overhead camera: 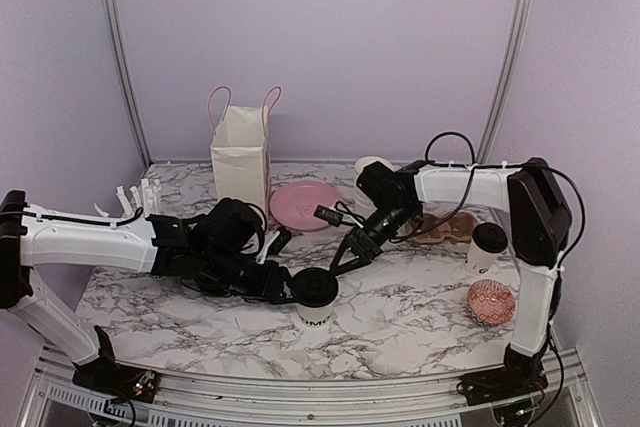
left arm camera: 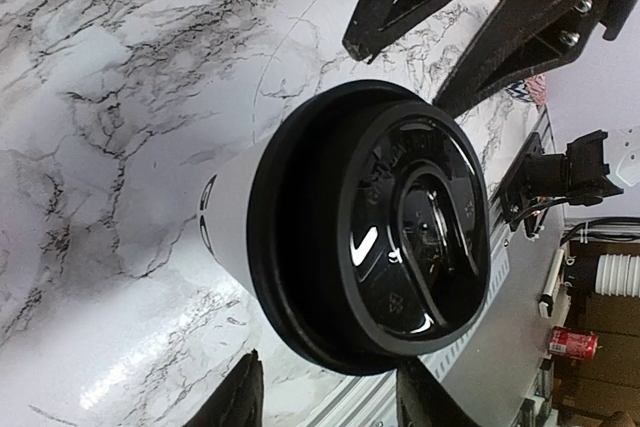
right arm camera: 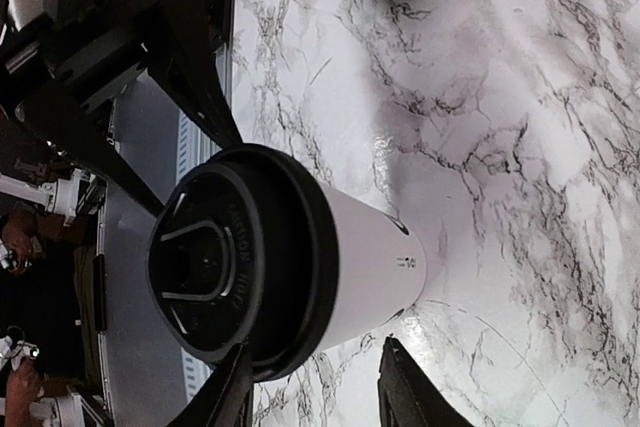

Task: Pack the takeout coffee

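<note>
A white paper coffee cup with a black lid (overhead camera: 316, 293) stands upright at the middle front of the marble table. It fills the left wrist view (left arm camera: 370, 237) and the right wrist view (right arm camera: 270, 257). My left gripper (overhead camera: 286, 285) is open just left of it, and the cup sits past the fingertips (left arm camera: 238, 399). My right gripper (overhead camera: 342, 255) is open just behind and right of it, with one finger (right arm camera: 228, 392) by the lid rim. Neither holds it. A second lidded cup (overhead camera: 488, 245) stands at the right.
A white paper bag with pink handles (overhead camera: 240, 152) stands open at the back. A pink plate (overhead camera: 303, 203) lies beside it. White-wrapped straws (overhead camera: 138, 197) stick up at the back left. A brown item (overhead camera: 446, 228) and a red patterned round thing (overhead camera: 491, 302) lie at the right.
</note>
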Robot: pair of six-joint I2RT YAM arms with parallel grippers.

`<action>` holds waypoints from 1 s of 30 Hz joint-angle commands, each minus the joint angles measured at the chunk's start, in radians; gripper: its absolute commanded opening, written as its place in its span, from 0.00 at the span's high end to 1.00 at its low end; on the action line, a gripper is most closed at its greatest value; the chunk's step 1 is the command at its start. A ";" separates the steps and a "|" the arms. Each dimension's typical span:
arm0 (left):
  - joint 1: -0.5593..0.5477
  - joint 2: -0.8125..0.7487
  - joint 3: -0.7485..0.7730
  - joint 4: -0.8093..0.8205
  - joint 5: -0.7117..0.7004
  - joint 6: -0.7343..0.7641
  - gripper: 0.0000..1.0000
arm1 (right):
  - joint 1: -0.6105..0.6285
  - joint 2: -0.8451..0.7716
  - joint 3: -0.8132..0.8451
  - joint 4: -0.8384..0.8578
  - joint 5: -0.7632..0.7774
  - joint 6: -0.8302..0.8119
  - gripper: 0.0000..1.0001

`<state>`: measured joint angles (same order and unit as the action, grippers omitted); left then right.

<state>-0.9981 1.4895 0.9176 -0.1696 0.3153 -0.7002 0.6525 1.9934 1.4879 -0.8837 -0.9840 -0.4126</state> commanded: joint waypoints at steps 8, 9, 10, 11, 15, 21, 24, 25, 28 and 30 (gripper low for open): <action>0.012 -0.075 0.133 -0.177 -0.079 0.096 0.49 | 0.023 -0.145 -0.042 -0.026 0.038 -0.068 0.55; 0.010 -0.073 0.130 -0.175 -0.076 0.091 0.49 | 0.024 -0.147 -0.043 -0.027 0.039 -0.075 0.55; 0.010 -0.069 0.125 -0.171 -0.073 0.086 0.48 | 0.025 -0.149 -0.042 -0.026 0.040 -0.082 0.55; 0.007 -0.066 0.121 -0.170 -0.078 0.082 0.48 | 0.025 -0.151 -0.041 -0.024 0.047 -0.087 0.55; -0.005 -0.065 0.092 -0.144 -0.112 0.064 0.47 | 0.037 -0.143 -0.031 -0.009 0.095 -0.098 0.54; -0.010 -0.042 0.070 -0.108 -0.132 0.065 0.47 | 0.070 -0.107 -0.022 -0.020 0.102 -0.125 0.52; -0.005 -0.023 0.075 -0.105 -0.157 0.078 0.52 | 0.077 -0.103 -0.023 -0.035 0.095 -0.135 0.52; -0.002 -0.017 0.076 -0.107 -0.163 0.081 0.54 | 0.079 -0.107 -0.026 -0.036 0.095 -0.133 0.52; 0.015 -0.005 0.079 -0.104 -0.173 0.089 0.58 | 0.083 -0.120 -0.043 -0.038 0.103 -0.132 0.53; 0.026 -0.001 0.082 -0.102 -0.178 0.098 0.60 | 0.088 -0.135 -0.060 -0.038 0.108 -0.138 0.53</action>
<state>-0.9932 1.4715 1.0008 -0.2886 0.1703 -0.6258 0.7292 1.8782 1.4452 -0.9031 -0.8871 -0.5285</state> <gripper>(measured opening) 0.414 0.473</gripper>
